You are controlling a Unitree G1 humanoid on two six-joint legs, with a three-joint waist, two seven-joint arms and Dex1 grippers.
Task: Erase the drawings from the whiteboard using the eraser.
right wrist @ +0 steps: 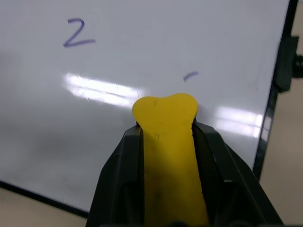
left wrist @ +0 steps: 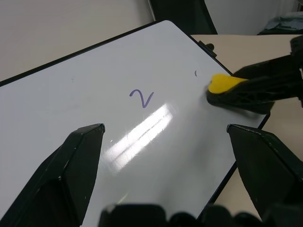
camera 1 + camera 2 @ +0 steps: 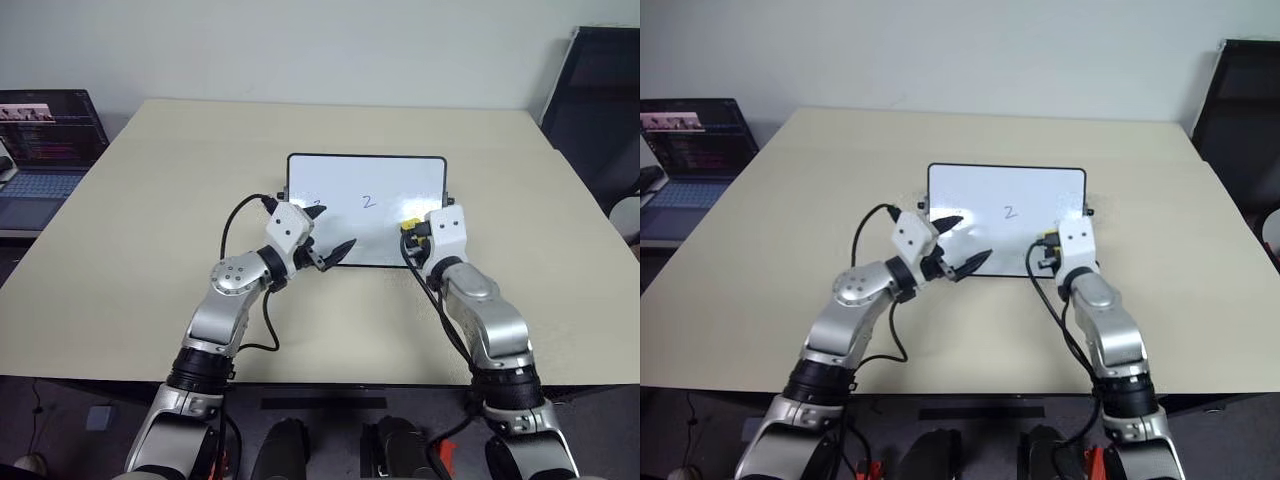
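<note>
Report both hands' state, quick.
Left hand: open, empty, over the whiteboard.
Right hand: shut on the eraser.

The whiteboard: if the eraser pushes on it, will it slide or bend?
The whiteboard lies flat on the smooth table with nothing clamping it, so it may slide under sideways rubbing. Its framed, flat surface looks stiff; bending seems unlikely. The glossy face probably lets the eraser, held in the right gripper, glide easily.

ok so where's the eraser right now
The eraser is clamped in the right gripper, on the whiteboard's right part, just short of a small mark.
</note>
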